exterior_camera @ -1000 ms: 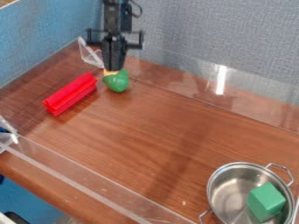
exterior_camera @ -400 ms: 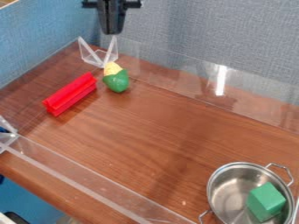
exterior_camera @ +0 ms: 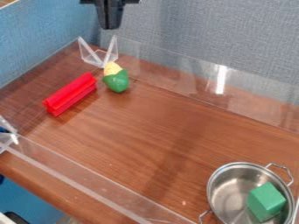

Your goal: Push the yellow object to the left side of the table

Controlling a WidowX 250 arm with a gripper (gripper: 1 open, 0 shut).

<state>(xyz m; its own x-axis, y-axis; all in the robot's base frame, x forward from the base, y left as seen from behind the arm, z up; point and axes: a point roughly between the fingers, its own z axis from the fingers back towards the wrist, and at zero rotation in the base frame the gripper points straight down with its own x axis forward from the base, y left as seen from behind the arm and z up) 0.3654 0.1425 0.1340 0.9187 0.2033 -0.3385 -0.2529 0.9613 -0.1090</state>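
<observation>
The yellow object (exterior_camera: pixel 114 78), a small rounded toy that is pale yellow on top and green below, sits on the brown wood-grain table (exterior_camera: pixel 163 131) near the far left corner. My gripper (exterior_camera: pixel 114 24) hangs well above it at the top edge of the picture, pointing down and touching nothing. Its dark fingers are partly cut off by the frame. How far apart they stand does not show.
A red rectangular block (exterior_camera: pixel 72 93) lies just left of the toy. A steel pot (exterior_camera: pixel 228 188) with a green cube (exterior_camera: pixel 267 203) inside stands at the near right corner. Low clear plastic walls (exterior_camera: pixel 212 79) line the table's edges.
The gripper has lifted from right over the toy to the top of the picture. The toy and the red block stay where they were.
</observation>
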